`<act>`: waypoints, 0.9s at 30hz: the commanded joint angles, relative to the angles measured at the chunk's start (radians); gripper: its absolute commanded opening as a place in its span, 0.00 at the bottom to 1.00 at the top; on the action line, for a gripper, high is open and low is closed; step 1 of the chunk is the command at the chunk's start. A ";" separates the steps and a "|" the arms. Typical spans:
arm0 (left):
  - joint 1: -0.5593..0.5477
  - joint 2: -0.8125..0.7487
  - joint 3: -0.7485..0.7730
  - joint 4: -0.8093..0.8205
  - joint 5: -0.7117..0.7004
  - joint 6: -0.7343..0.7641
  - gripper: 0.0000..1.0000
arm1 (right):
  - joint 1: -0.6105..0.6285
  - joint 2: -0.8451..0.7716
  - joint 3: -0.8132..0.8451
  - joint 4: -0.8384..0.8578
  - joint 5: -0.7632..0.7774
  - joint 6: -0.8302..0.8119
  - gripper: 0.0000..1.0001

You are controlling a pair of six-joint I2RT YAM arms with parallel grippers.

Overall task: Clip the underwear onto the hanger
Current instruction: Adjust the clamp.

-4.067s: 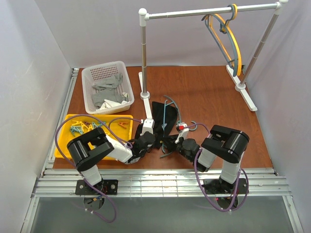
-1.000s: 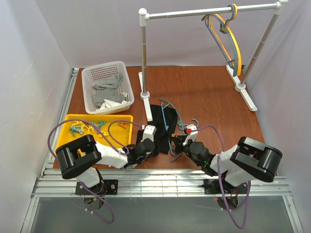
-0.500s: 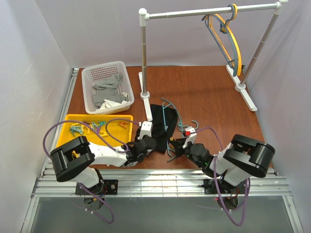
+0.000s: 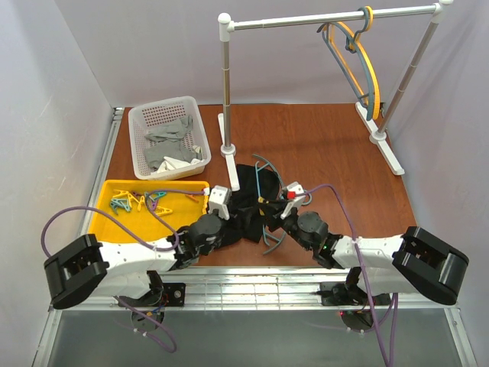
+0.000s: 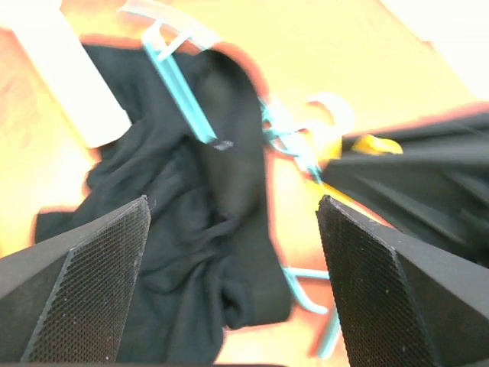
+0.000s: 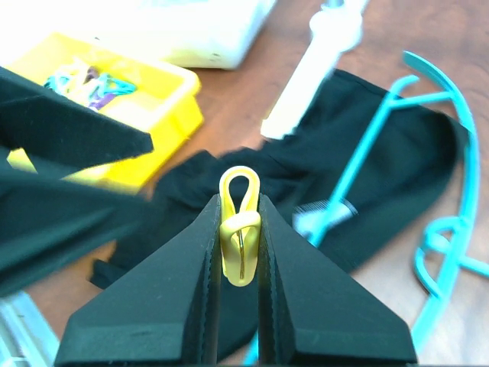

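Black fabric underwear (image 4: pixel 246 200) lies crumpled on the brown wooden table (image 4: pixel 328 145), thin teal plastic hanger (image 5: pixel 182 93) across it; left gripper (image 5: pixel 233 206) spread wide, right gripper (image 6: pixel 239 202) pinching a yellow plastic clothes peg (image 6: pixel 234 233)

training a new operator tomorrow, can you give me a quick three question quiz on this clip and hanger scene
1. True or false: the right fingers pinch a yellow clip.
2. Where is the teal hanger? A) on the rail B) on the table with the underwear C) in the white basket
3. Fill in: the left fingers stand ____ above the underwear.
Key: 1 true; 2 B; 3 open
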 commanded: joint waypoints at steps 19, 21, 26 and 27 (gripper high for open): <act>0.010 -0.093 -0.213 0.527 0.218 0.448 0.79 | 0.032 0.019 0.355 -0.385 -0.213 0.112 0.01; 0.008 -0.050 -0.199 0.541 0.209 0.451 0.78 | 0.040 0.003 0.351 -0.385 -0.213 0.116 0.01; 0.010 -0.029 -0.219 0.576 0.186 0.453 0.77 | 0.046 -0.032 0.340 -0.388 -0.203 0.116 0.01; 0.008 -0.030 -0.228 0.601 0.181 0.451 0.77 | 0.046 -0.038 0.338 -0.387 -0.216 0.121 0.01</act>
